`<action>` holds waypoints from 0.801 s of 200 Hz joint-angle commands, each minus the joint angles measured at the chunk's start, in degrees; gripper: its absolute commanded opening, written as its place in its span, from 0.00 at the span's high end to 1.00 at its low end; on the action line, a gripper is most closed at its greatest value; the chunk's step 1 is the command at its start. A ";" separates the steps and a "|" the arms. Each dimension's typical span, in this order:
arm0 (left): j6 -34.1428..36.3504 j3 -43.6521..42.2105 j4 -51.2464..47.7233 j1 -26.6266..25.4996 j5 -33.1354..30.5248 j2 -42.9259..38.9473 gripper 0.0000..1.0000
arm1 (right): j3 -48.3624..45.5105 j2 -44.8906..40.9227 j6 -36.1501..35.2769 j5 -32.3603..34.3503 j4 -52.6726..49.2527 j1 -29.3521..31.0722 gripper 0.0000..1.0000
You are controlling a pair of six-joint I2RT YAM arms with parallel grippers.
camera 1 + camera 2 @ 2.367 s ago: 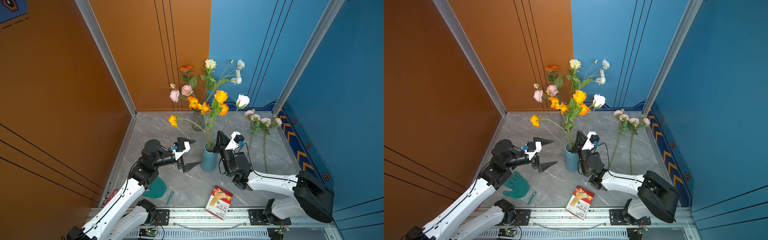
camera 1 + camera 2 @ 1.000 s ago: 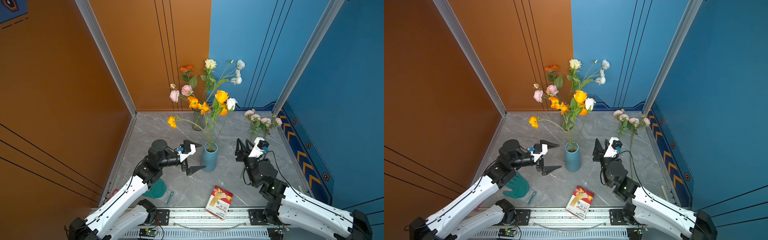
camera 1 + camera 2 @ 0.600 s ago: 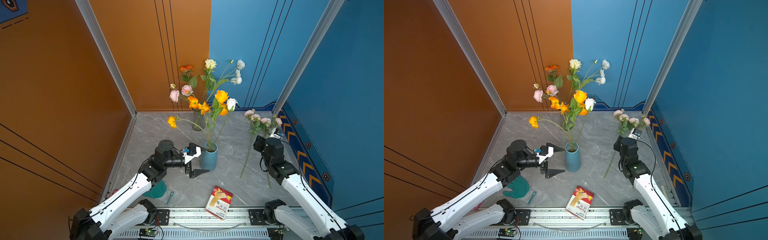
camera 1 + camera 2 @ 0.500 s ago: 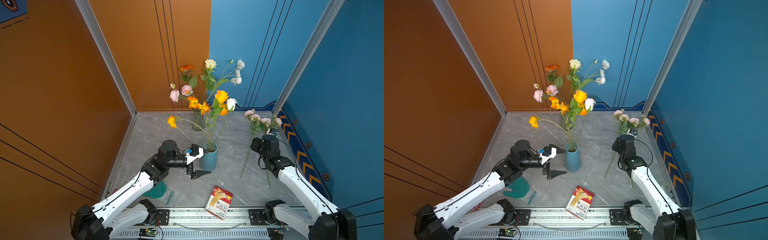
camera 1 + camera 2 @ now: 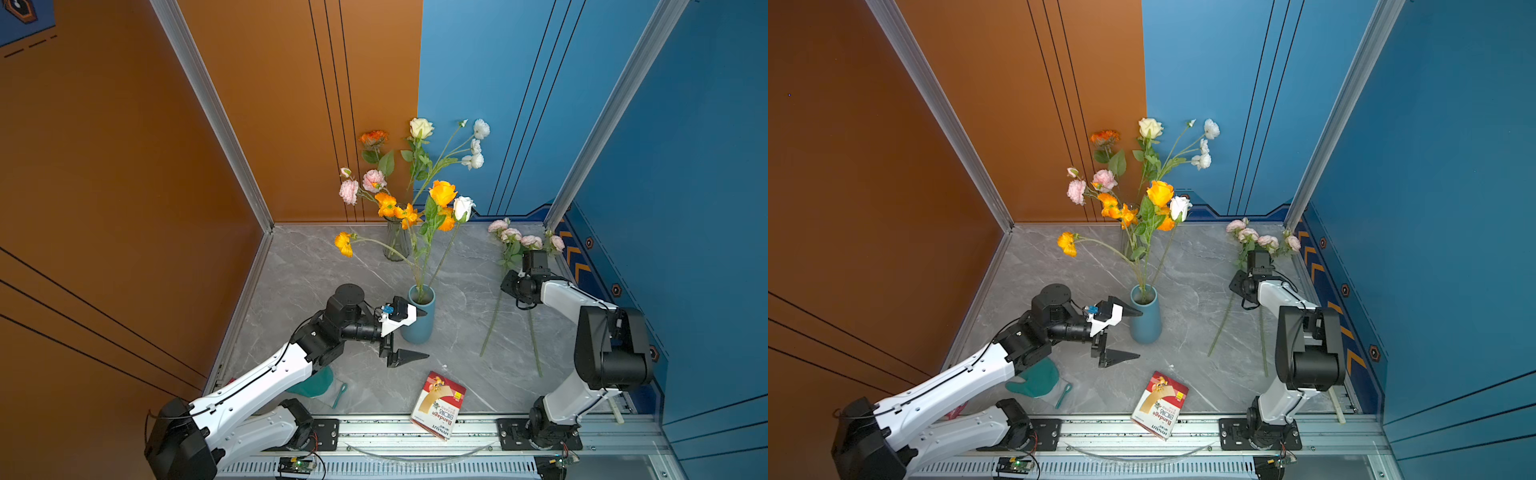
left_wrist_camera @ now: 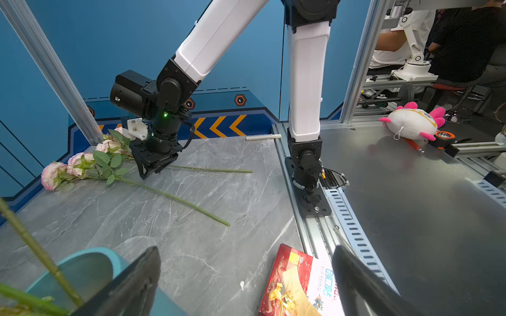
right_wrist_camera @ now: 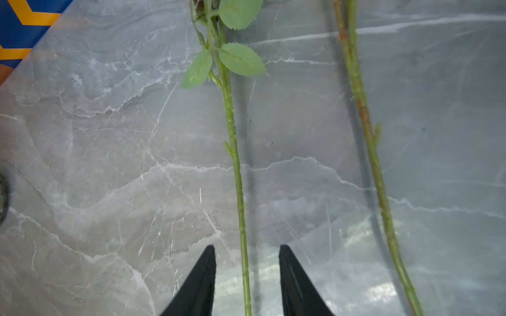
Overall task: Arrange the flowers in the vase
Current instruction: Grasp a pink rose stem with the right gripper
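I record bright, even light in both top views, soft shadows beside the stems and pale glare on the table in the right wrist view, with slight blur there.

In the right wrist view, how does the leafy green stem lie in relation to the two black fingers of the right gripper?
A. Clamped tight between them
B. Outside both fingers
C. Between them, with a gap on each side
C: the leafy stem lies on the marble table and passes between the open jaws of the right gripper, with bare table showing on both sides of it.
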 commanded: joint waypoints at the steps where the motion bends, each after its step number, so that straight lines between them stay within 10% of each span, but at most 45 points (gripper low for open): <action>1: 0.79 0.52 -0.72 -0.47 -0.34 -0.62 0.02 | 4.17 3.94 -1.63 -1.30 -3.23 0.13 0.63; 160: 1.58 0.61 -1.70 -0.52 -1.23 -1.63 0.02 | 8.52 9.31 -4.29 -0.30 -7.80 0.92 0.93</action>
